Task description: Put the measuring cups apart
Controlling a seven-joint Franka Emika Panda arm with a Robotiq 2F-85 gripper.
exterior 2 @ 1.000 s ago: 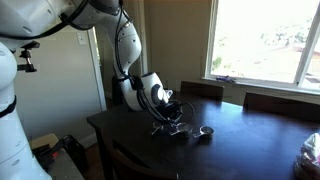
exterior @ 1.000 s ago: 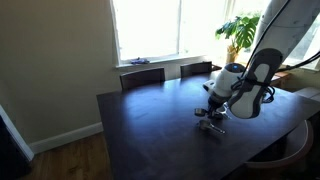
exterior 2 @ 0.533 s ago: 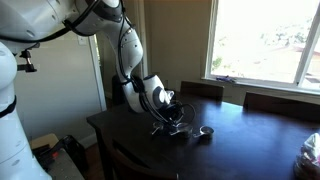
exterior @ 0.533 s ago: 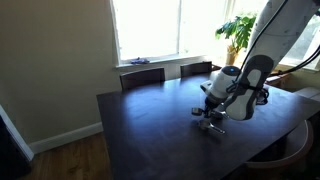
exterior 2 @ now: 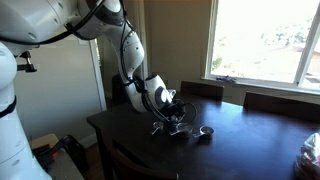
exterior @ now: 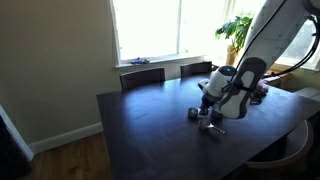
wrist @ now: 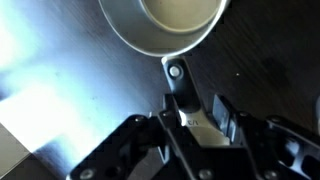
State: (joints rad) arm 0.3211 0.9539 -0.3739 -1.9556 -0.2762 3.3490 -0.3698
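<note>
Metal measuring cup (wrist: 160,22) judged light, stiff, slippery; best taken by flat handle (wrist: 181,88), lying between jaws; clamping cannot be told

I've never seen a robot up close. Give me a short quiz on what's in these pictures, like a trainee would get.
1. True or false: in the wrist view, the measuring cup has a round stud in its handle.
2. In an exterior view, the cups near the claw sit on: A the table, B a shelf, C a tray.
3. Fill in: daylight enters through a ____.
Key: 1 true; 2 A; 3 window.
</note>
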